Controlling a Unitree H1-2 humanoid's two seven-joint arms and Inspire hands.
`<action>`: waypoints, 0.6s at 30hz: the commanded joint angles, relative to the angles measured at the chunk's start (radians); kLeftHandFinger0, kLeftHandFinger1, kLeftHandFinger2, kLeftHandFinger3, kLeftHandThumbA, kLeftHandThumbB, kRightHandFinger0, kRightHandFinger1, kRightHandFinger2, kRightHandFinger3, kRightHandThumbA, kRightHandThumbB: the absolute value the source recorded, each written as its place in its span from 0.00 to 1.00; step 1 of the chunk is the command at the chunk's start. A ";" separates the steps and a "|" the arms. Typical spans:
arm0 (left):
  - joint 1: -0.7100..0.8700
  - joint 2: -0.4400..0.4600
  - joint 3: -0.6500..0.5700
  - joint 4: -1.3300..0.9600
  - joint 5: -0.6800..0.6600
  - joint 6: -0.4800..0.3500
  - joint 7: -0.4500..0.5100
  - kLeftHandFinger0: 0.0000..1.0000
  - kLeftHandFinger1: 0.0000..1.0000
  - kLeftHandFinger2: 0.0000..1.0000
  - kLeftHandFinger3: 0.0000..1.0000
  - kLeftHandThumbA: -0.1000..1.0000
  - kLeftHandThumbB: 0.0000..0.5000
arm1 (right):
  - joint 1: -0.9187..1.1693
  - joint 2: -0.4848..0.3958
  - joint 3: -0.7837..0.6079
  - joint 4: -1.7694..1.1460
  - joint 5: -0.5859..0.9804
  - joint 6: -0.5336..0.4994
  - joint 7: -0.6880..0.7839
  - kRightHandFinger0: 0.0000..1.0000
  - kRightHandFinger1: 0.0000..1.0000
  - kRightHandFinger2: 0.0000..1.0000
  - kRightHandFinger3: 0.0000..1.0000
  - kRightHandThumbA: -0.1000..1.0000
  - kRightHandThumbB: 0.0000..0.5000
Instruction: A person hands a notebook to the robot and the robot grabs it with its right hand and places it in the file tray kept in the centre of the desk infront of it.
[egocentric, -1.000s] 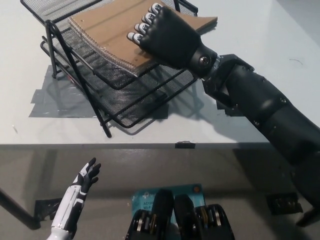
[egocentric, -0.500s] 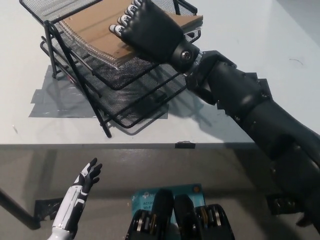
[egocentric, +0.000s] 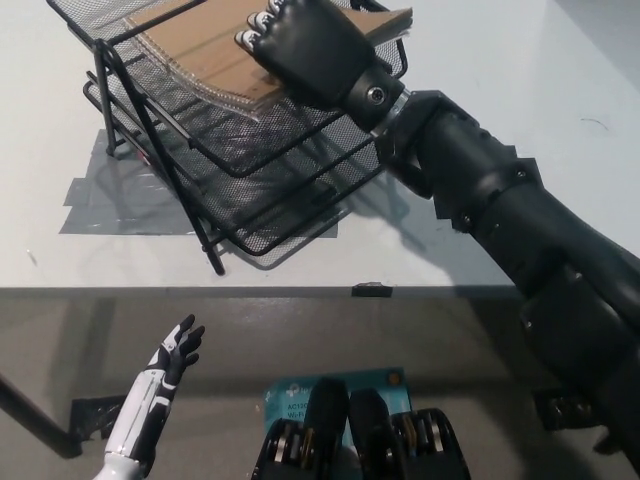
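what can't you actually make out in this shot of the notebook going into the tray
- Head view: the notebook's far end and the file tray's back are cut off by the top edge.
- Head view: the right hand covers the notebook's right part, so the grip underneath is hidden.
- Head view: the left hand, open at lower left, is too small for detail.

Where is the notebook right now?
In the head view, top centre: the notebook lies in the tray's middle tier, under the black right hand.
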 joint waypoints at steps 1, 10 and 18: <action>-0.006 0.019 -0.001 -0.038 0.013 -0.013 -0.010 1.00 1.00 1.00 1.00 1.00 0.10 | -0.093 -0.013 -0.075 -0.026 0.161 -0.004 0.244 0.05 0.14 0.49 0.23 1.00 0.15; -0.026 0.033 0.000 -0.024 0.007 -0.042 -0.021 1.00 1.00 1.00 1.00 1.00 0.05 | -0.051 -0.126 -0.250 -0.764 1.030 0.529 1.745 1.00 1.00 1.00 1.00 1.00 1.00; -0.035 0.034 0.000 -0.028 0.018 -0.027 -0.018 1.00 1.00 1.00 1.00 1.00 0.06 | -0.073 -0.200 -0.318 -0.974 1.359 0.754 1.855 1.00 1.00 1.00 1.00 1.00 1.00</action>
